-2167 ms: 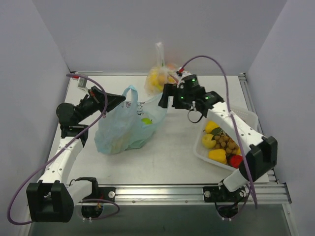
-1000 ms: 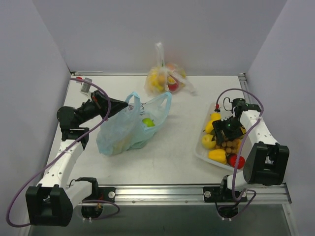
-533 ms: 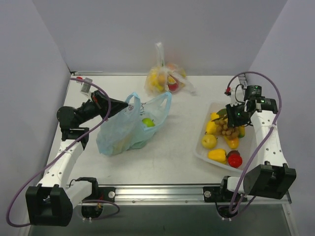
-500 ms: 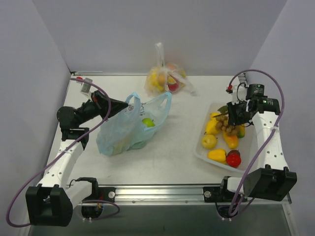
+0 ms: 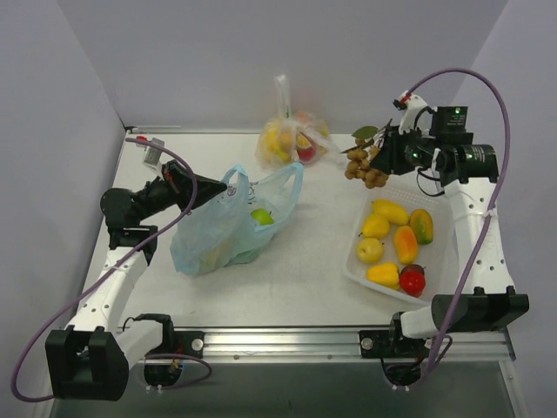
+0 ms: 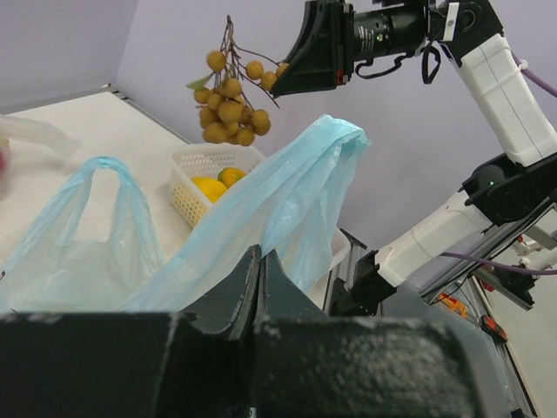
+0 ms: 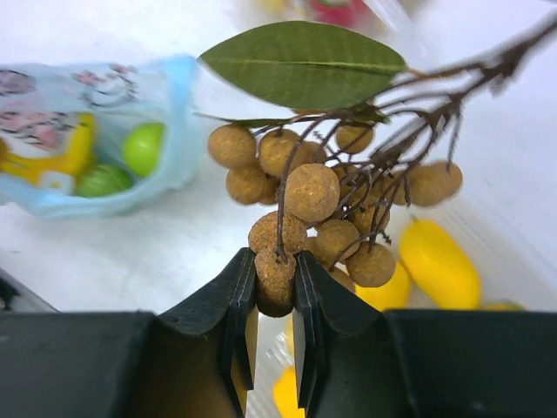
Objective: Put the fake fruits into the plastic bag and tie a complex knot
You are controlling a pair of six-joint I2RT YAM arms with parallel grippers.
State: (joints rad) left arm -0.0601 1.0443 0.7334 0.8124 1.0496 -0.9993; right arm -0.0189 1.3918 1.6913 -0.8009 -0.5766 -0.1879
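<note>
The light-blue plastic bag lies left of centre with its mouth open; a green apple shows inside. My left gripper is shut on the bag's rim and holds it up. My right gripper is shut on a brown longan cluster, held in the air above the table between the bag and the white basket. In the right wrist view the fingers clamp one brown ball of the cluster. Several yellow, orange and red fruits lie in the basket.
A clear colourless bag of fruits with a twisted neck stands at the back centre. Grey walls close the table at the left, back and right.
My right gripper took hold of the longan cluster in the basket and lifted it up and back toward the left. The left gripper and the bag have not moved.
</note>
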